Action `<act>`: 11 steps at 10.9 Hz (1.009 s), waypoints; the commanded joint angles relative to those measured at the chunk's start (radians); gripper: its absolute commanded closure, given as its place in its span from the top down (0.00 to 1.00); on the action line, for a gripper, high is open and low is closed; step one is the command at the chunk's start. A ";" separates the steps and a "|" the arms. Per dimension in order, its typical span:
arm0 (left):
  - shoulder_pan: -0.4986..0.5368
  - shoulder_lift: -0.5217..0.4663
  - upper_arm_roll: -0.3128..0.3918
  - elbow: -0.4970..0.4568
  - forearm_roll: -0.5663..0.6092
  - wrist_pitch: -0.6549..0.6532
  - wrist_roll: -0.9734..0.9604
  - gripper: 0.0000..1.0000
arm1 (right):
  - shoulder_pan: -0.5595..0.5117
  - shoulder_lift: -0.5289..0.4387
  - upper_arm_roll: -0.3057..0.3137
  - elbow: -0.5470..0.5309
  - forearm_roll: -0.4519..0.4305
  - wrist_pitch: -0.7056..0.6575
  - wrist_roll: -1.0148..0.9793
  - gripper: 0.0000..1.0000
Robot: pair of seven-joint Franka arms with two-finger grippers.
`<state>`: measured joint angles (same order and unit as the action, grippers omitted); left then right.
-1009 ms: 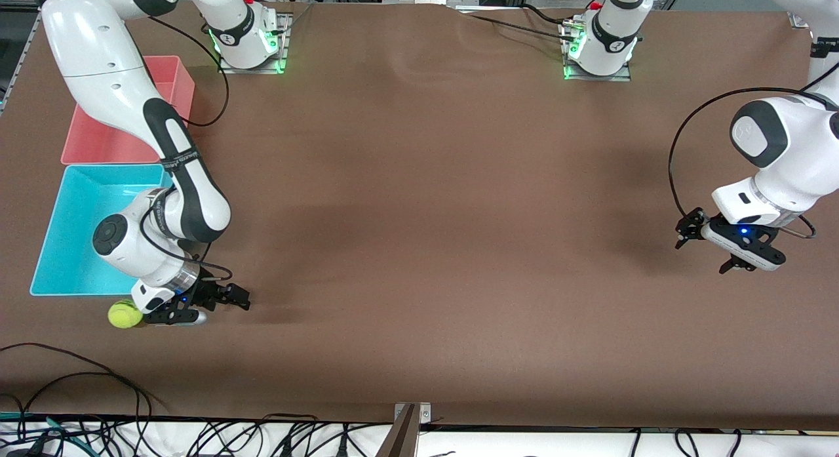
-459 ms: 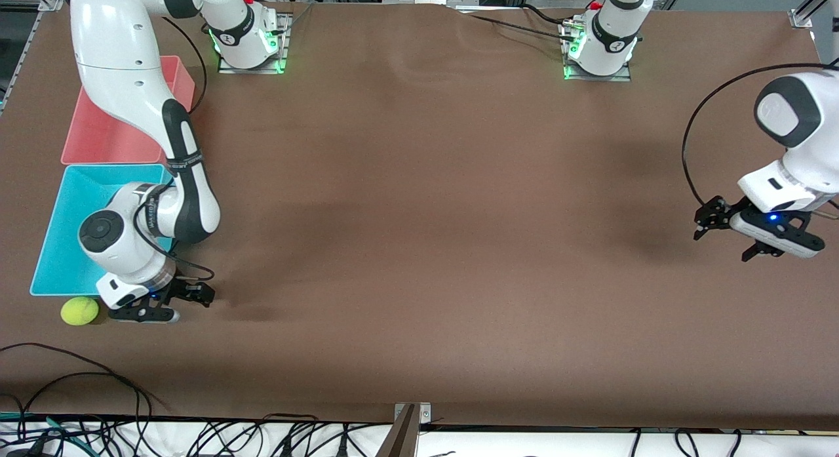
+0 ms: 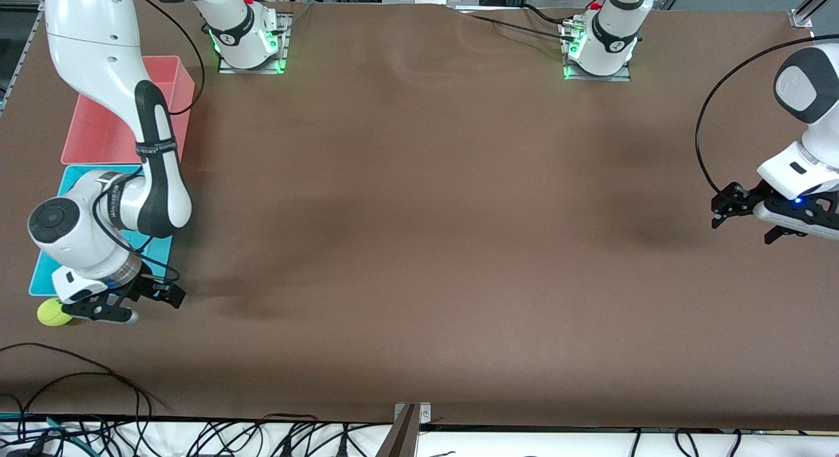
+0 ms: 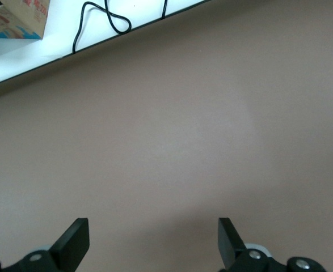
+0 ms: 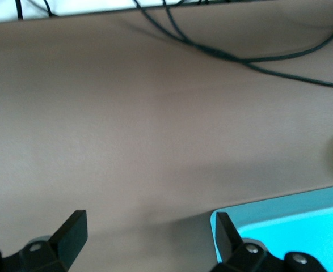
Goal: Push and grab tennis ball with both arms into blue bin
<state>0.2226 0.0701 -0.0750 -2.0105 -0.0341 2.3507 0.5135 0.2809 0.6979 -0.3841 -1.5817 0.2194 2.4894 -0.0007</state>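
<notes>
The right gripper (image 3: 98, 307), fingers spread and empty, is rising at the bench corner by the blue bin (image 3: 46, 273), above and to one side of the tennis ball (image 3: 54, 312) (just outside the bin). It should straddle the ball squarely before closing. The left gripper (image 3: 754, 216), also spread, is rising over the left arm's end.

We see the tennis ball (image 3: 54, 312) on the worktop (image 3: 419, 247), just outside the blue bin (image 3: 46, 273), at the bin's corner nearest the front camera. The other bin (image 3: 98, 136) sits right beside the blue bin, farther from the front camera. Both bins are at the right arm's end of the worktop. The right gripper (image 3: 105, 311) is above and to one side of the ball. The left gripper (image 3: 744, 216) hangs over the left arm's end.
</notes>
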 commanded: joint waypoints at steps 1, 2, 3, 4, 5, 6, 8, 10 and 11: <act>0.003 -0.078 0.000 -0.004 0.036 -0.088 -0.055 1.00 | 0.015 -0.084 -0.066 -0.023 -0.012 -0.111 0.044 1.00; 0.003 -0.090 0.001 0.021 0.036 -0.143 -0.062 1.00 | 0.015 -0.104 -0.082 -0.024 -0.015 -0.168 0.027 1.00; 0.023 -0.111 0.003 0.032 0.036 -0.183 -0.091 1.00 | 0.015 -0.113 -0.116 -0.024 -0.015 -0.226 -0.022 1.00; 0.030 -0.131 0.003 0.041 0.036 -0.217 -0.122 1.00 | 0.014 -0.124 -0.169 -0.026 -0.015 -0.246 -0.109 1.00; 0.031 -0.135 0.008 0.070 0.036 -0.270 -0.131 1.00 | 0.004 -0.127 -0.209 -0.032 -0.011 -0.248 -0.252 1.00; 0.031 -0.138 0.008 0.103 0.037 -0.325 -0.163 1.00 | -0.005 -0.129 -0.232 -0.035 -0.006 -0.248 -0.299 1.00; 0.031 -0.161 0.001 0.180 0.100 -0.462 -0.257 1.00 | -0.075 -0.121 -0.242 -0.023 -0.008 -0.236 -0.320 1.00; 0.031 -0.184 -0.012 0.229 0.118 -0.577 -0.325 1.00 | -0.108 -0.071 -0.239 0.034 -0.005 -0.247 -0.471 1.00; 0.031 -0.202 -0.012 0.236 0.118 -0.603 -0.326 1.00 | -0.132 -0.051 -0.237 0.078 0.000 -0.276 -0.481 1.00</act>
<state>0.2524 -0.0988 -0.0769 -1.8120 0.0487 1.8335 0.2397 0.1826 0.5972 -0.6293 -1.5865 0.2148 2.2522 -0.4033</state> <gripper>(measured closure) 0.000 0.000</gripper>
